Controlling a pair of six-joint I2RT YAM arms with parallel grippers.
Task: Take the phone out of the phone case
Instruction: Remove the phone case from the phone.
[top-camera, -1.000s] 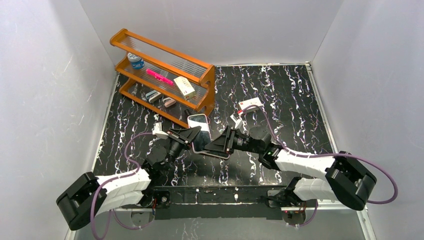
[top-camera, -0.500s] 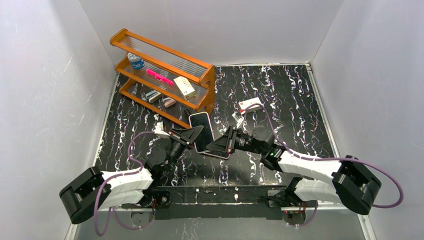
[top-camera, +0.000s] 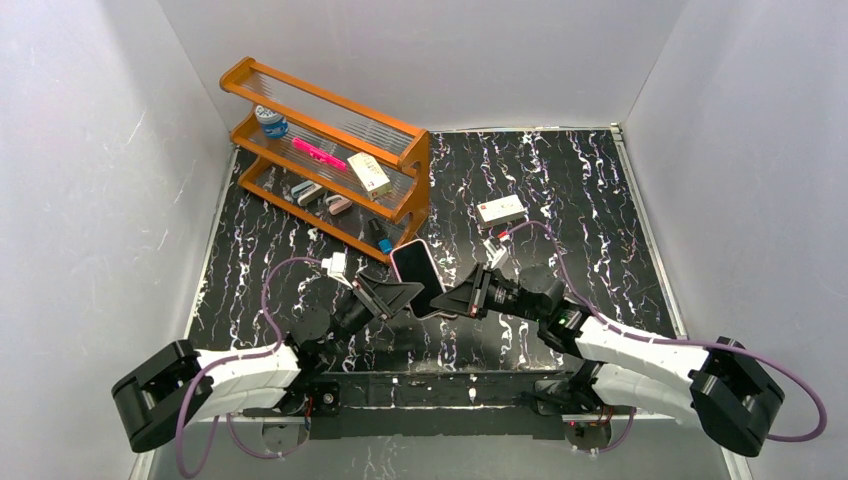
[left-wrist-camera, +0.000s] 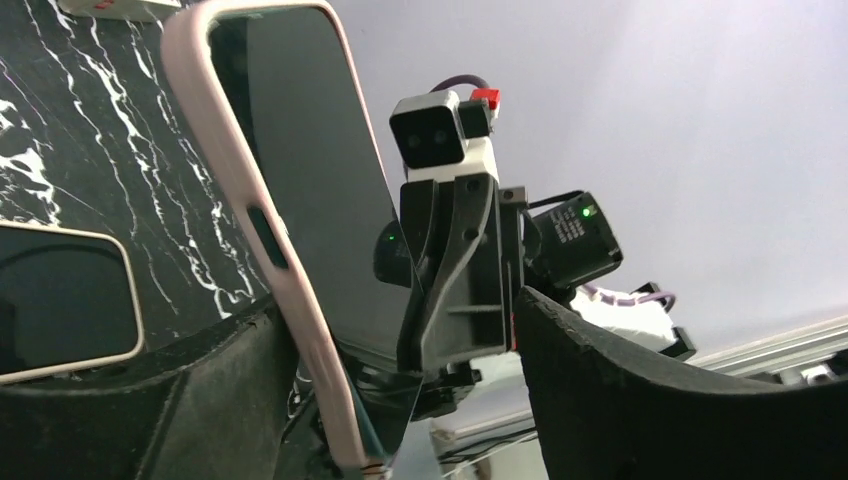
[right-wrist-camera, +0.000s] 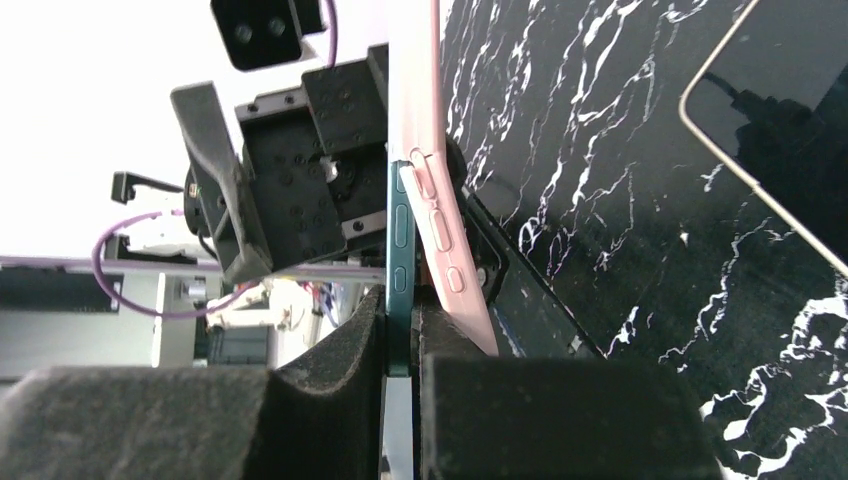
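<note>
Right gripper (right-wrist-camera: 400, 335) pinches the teal-edged phone (right-wrist-camera: 399, 250) beside its pale pink rubbery case (right-wrist-camera: 440, 235). Left gripper (left-wrist-camera: 400, 310) gapes wide-jawed around both. Lettering on the red-marked white box (top-camera: 500, 209) is unreadably small.

Bright, even light; close foreground blurs softly.

White shells and bulky black joints made up the left arm (top-camera: 245, 368) and right arm (top-camera: 625, 345), bolted at either end of a black base rail (top-camera: 430, 390). A purple cable (top-camera: 268, 300) looped along each. The left tool (top-camera: 400, 296) and right tool (top-camera: 455, 300) had black wedge-shaped fingers (left-wrist-camera: 640, 400). The right wrist bore a white camera block (left-wrist-camera: 438, 135), a red tab (left-wrist-camera: 484, 99) and a green light (left-wrist-camera: 583, 212).
</note>
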